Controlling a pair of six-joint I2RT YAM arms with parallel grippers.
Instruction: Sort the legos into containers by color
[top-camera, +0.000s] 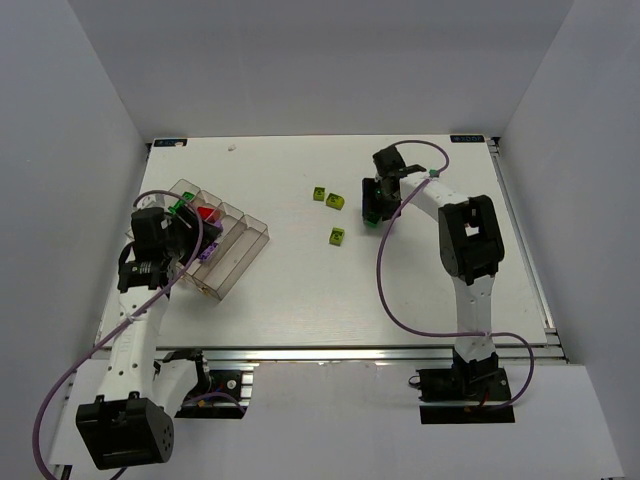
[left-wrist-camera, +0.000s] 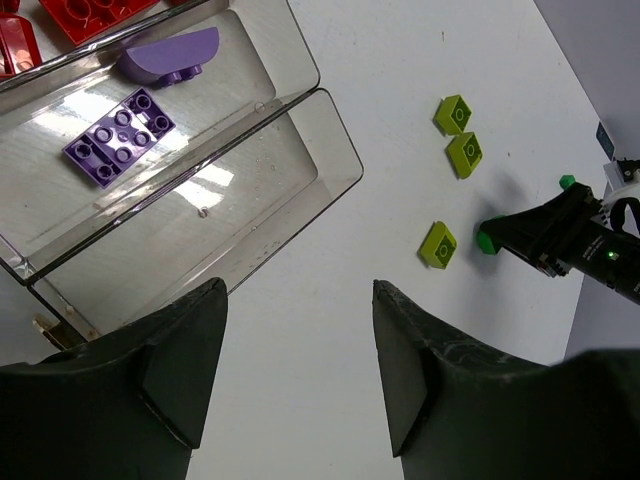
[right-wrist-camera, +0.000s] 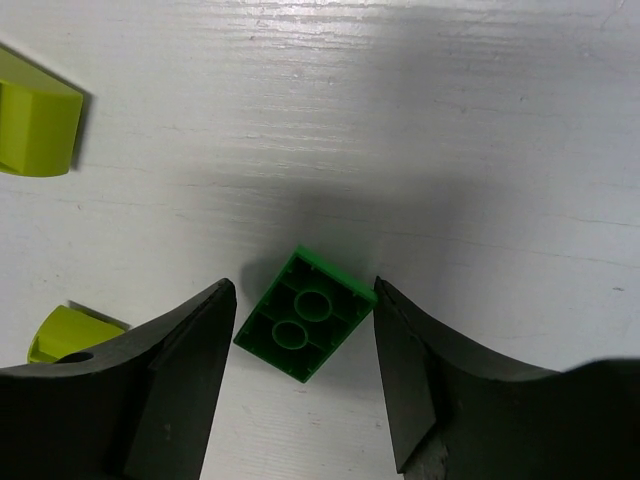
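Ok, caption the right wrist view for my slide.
Right tool open around an upside-down green brick, two yellow-green bricks at left.

green brick (right-wrist-camera: 305, 314), purple brick (left-wrist-camera: 120, 137), clear tray (left-wrist-camera: 330, 130)

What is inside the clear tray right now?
Two purple bricks in one compartment, red bricks in the next; the outermost one shows none. From above, the left arm covers part of the tray.
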